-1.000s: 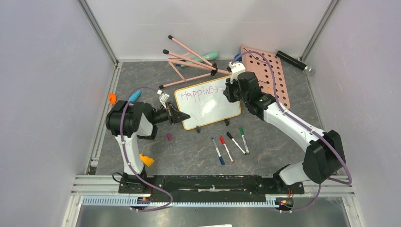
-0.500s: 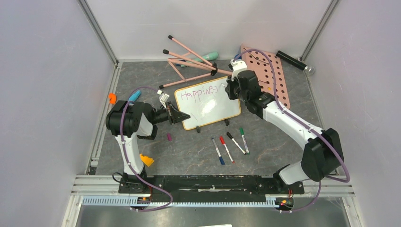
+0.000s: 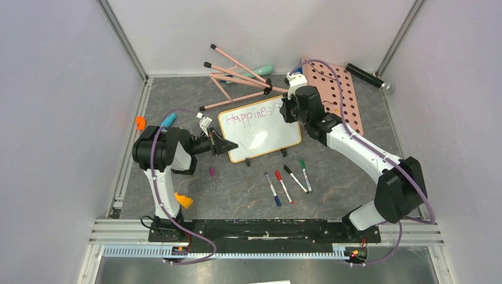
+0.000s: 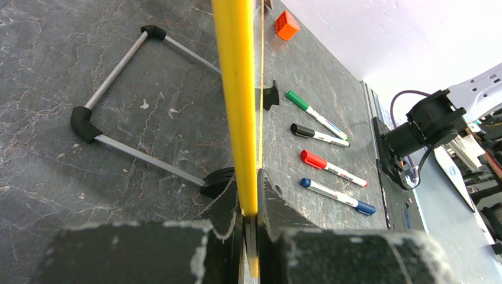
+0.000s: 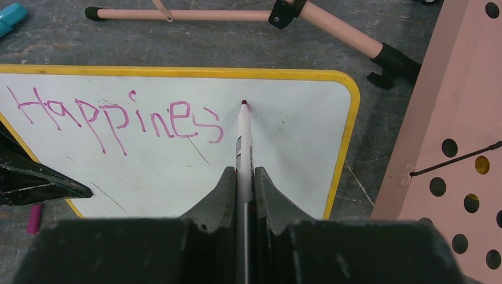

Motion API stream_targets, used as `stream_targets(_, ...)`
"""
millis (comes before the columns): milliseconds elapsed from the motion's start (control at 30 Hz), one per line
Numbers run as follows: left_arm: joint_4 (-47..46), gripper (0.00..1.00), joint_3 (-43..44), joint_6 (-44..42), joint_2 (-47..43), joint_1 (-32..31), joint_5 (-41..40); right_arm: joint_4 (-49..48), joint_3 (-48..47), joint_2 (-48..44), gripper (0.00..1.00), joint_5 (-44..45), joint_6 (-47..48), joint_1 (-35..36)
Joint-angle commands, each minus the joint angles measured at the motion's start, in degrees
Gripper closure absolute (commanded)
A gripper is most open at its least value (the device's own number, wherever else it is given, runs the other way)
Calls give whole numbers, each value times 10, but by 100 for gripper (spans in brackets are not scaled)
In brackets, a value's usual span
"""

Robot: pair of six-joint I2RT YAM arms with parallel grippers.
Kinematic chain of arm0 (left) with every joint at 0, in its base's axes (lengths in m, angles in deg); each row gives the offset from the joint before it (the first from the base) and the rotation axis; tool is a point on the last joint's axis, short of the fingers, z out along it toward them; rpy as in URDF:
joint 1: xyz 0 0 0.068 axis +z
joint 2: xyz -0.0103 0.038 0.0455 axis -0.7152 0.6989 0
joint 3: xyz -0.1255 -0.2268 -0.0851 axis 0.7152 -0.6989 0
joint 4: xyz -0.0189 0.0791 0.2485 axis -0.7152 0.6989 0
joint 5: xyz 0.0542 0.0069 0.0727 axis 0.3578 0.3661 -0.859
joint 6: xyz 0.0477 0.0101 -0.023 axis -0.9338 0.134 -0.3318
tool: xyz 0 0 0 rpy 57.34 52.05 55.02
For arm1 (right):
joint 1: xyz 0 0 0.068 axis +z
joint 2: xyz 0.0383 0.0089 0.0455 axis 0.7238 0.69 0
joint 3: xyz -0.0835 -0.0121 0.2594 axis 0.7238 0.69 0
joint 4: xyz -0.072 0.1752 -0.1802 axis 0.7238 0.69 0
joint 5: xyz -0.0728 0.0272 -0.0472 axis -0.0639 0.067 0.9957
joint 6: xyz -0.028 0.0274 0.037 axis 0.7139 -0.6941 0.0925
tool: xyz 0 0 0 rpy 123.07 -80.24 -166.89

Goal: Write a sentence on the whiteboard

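Right hand (image 5: pixel 243 177) is clamped on a marker (image 5: pixel 243 133), tip on the board (image 5: pixel 290 142) just right of the writing (image 5: pixel 118 118), which reads "Happines". Left hand (image 4: pixel 248 198) is pinching the board's edge.

Top camera sits high on the near side, looking down over the whole table (image 3: pixel 237 195). Left wrist camera is low and close, sighting along the whiteboard (image 3: pixel 260 127) edge toward the four markers (image 3: pixel 283 187), which the top view shares. Right wrist camera looks down close on the board's far right corner, and the pink pegboard (image 3: pixel 349 115) is shared too.
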Motion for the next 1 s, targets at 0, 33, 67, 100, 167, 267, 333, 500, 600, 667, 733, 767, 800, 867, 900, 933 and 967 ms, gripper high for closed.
stream_targets(0,-23,92,-11,-112,14,-2,-16,-13,-26,13,100,-17,5,-3)
stream_targets(33,-23,93,-10,-112,14,-2,-15,-12,-25,13,100,-22,6,-3)
stream_targets(67,-23,92,-11,-112,14,-2,-16,-11,-22,14,100,-25,6,-4)
stream_targets(100,-23,93,-10,-112,14,-2,-16,-11,-20,14,100,-29,6,-3)
stream_targets(167,-23,93,-10,-112,14,-1,-16,-8,-15,13,100,-35,7,-3)
stream_targets(267,-23,93,-11,-112,14,-2,-15,-4,-6,9,100,-37,7,-4)
stream_targets(333,-23,92,-10,-112,14,-1,-16,-4,1,5,100,-36,10,-3)
stream_targets(500,-23,93,-10,-112,14,-2,-15,6,12,-5,100,-20,16,-3)
stream_targets(600,-23,93,-10,-112,14,-1,-15,12,13,-7,100,-9,19,-3)
stream_targets(667,-23,93,-10,-112,14,-1,-16,16,13,-9,100,-4,19,-3)
stream_targets(733,-23,92,-10,-112,14,-1,-16,18,13,-10,100,5,17,-4)
stream_targets(767,-23,93,-10,-112,14,-1,-16,20,12,-10,100,12,16,-3)
stream_targets(800,-23,93,-11,-112,14,-1,-16,21,12,-11,100,19,16,-3)
stream_targets(867,-23,93,-11,-113,14,-1,-16,23,13,-14,100,27,16,-3)
stream_targets(900,-23,93,-11,-113,14,-2,-16,25,14,-15,100,28,16,-4)
stream_targets(933,-23,93,-10,-113,15,-1,-16,27,16,-16,100,28,17,-4)
stream_targets(967,-23,93,-10,-113,14,-1,-16,28,17,-17,100,28,16,-5)
